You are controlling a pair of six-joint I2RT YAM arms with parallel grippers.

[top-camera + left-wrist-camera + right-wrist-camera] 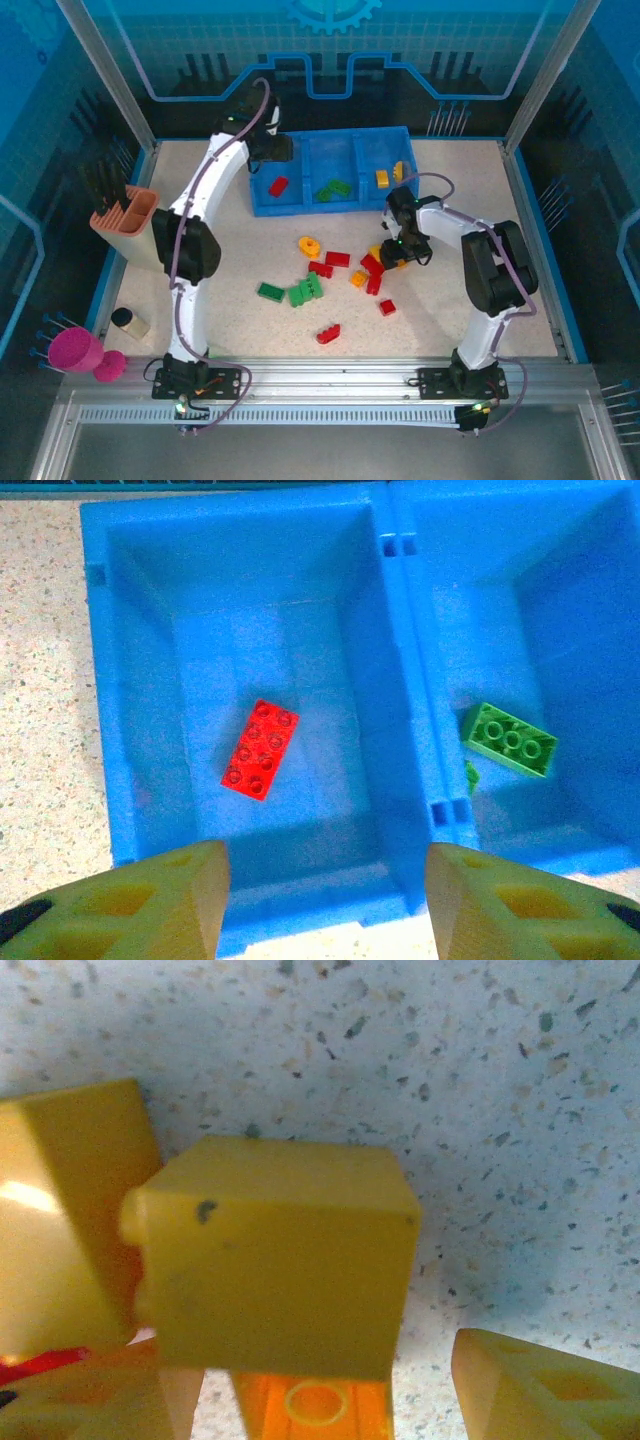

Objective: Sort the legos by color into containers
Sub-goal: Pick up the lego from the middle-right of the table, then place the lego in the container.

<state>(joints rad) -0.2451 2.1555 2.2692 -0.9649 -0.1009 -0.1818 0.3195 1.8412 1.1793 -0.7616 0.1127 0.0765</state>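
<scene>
the left jaws stand wide apart with nothing between them, hanging over the near wall of the blue tray (400,680). just ahead of them, on the floor of the end compartment, a red brick (260,748) lies flat with its studs up, closer to the line of the left-hand fingertip (150,900) than to the other tip. out past that other tip, across the dividing wall, a green brick (508,740) lies askew in the middle compartment. a small green scrap touches its near corner, too little of it showing to say what it is. the third compartment, farthest from these jaws, holds two yellow pieces (382,179).

the right jaws are low over the speckled bench (500,1110) and partly open. a yellow brick (270,1260) sits just ahead of the gap between them. bare bench shows between it and the right-hand fingertip (540,1390), so that side is apart. on the other side i cannot tell whether anything touches. a second yellow block (60,1220) presses against the first, ahead of the other tip, and an orange brick (310,1400) lies in the gap under the yellow one.

seen from above, these jaws are down among a cluster of loose bricks (372,268). more red, green and yellow ones are scattered on the bench off to their left side, well apart from the tray.
</scene>
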